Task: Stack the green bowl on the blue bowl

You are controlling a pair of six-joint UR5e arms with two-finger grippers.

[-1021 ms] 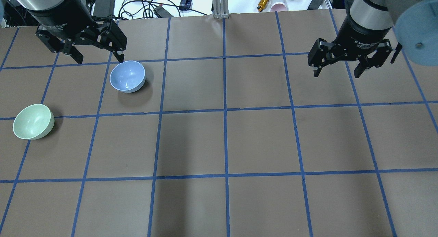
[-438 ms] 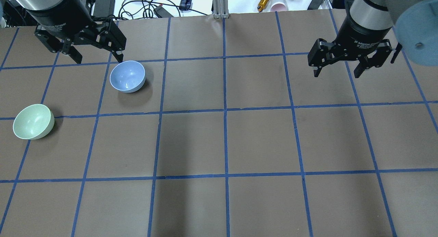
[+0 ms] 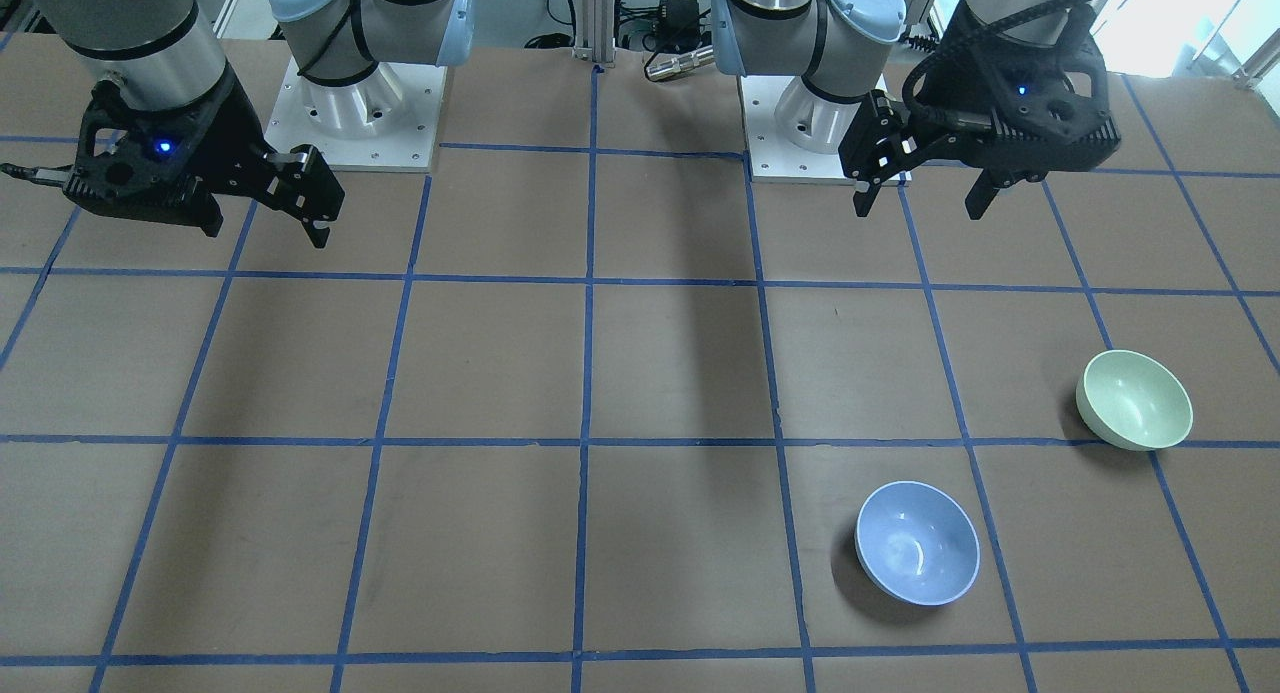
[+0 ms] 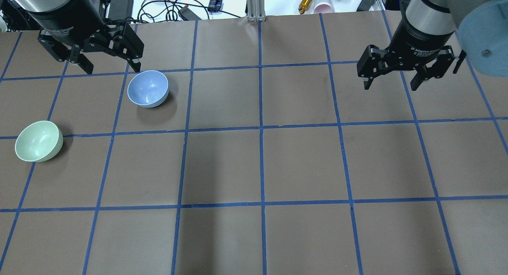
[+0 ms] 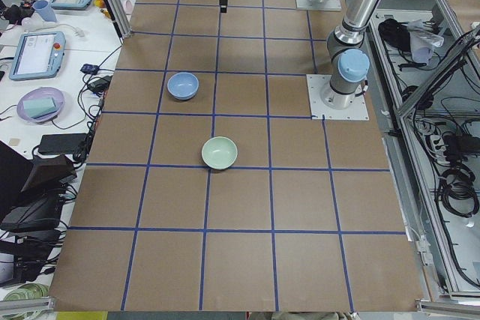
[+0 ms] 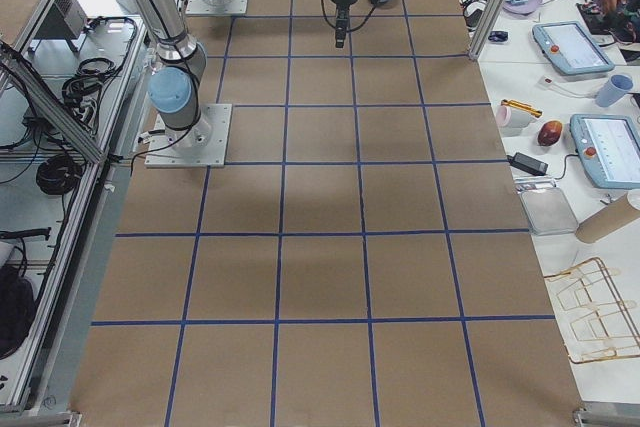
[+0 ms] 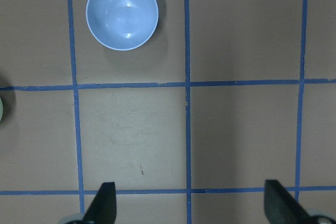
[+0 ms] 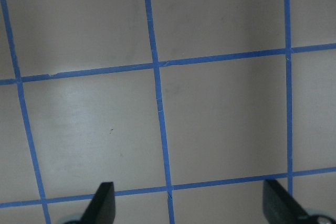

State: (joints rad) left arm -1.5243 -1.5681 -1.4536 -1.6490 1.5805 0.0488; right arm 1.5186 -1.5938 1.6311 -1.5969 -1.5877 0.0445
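Surface [image 4: 301,164]: brown paper sheet w/ blue tape grid, covers whole top. Two arm base plates [image 3: 350,123] bolted at robot side.

Green bowl [image 4: 39,141]: upright, mouth up, on a tape line well in from the surface's left edge. Blue bowl [image 4: 148,88]: upright inside one grid cell, farther from robot. Bowls well apart, not touching.

L end effector [image 4: 113,68]: raised off surface, fingers spread wide, released, nothing btwn them. Wrist view looks down on the blue bowl.

R end effector [image 4: 391,86]: also raised, spread wide, empty, over bare grid, far from both bowls.

Room: white benches beyond the far edge w/ cables [image 4: 158,9], teach pendants [image 6: 570,45], alu post [image 4: 256,5].
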